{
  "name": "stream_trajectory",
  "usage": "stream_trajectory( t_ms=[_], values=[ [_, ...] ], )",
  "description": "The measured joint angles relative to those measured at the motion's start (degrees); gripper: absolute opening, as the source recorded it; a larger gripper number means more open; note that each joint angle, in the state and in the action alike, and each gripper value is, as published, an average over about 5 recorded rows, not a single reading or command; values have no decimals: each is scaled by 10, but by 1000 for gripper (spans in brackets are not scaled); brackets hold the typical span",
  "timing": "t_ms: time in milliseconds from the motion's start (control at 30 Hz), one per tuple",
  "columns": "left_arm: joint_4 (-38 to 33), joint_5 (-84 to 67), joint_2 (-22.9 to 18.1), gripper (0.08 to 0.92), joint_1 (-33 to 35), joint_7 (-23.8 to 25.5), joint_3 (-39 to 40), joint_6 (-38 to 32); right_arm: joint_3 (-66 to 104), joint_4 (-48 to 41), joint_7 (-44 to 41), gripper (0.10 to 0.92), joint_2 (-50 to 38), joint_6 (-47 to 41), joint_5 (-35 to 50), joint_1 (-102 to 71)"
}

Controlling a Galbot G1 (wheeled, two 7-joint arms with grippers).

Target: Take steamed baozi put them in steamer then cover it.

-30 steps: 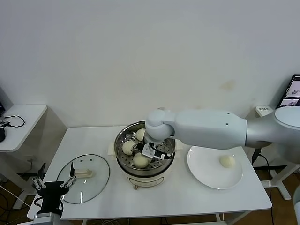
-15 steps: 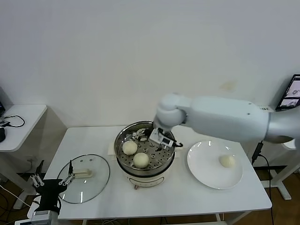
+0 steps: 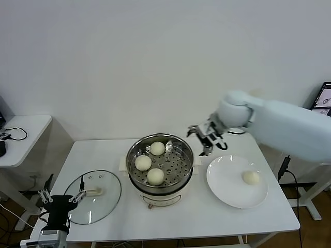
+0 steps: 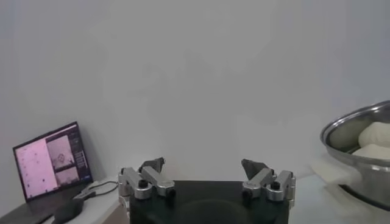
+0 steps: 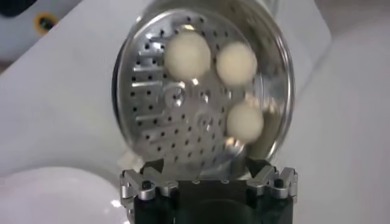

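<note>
Baozi: three of them [image 3: 149,161] sit on the perforated floor of the steamer [image 3: 133,153] at the middle of the white table [image 3: 207,217], one toward the far side and two nearer. A fourth bun [image 3: 251,177] lies alone on the white plate [image 3: 227,194] to the right of the steamer. The right gripper [image 3: 208,137] hangs in the air above the gap between steamer and plate, its jaws spread wide and holding nothing. The cover [image 3: 98,199] lies flat on the table to the left of the steamer. The left gripper [image 3: 61,198] waits at the near left corner beside the cover, jaws wide apart and empty.
</note>
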Motion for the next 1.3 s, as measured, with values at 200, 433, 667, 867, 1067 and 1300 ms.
stream_trajectory(
  t_ms=[200,433,667,867,1067,1300],
  values=[
    [3,4,6,823,-1,0,8,1,64,-4,0,823,-72,-24,-23,-82],
    [5,7,8,823,0,1,13,1,138,-22,4,823,-114,-38,-60,-189],
    [7,8,8,823,3,1,10,1,197,-51,8,823,-126,-45,-97,-274],
    [8,8,7,823,6,1,6,1,243,-89,8,823,-121,-39,-129,-330],
    [11,8,7,823,6,2,2,1,277,-133,10,823,-104,-27,-154,-366],
    [11,8,5,823,9,2,0,2,302,-178,15,823,-74,-19,-177,-392]
  ],
)
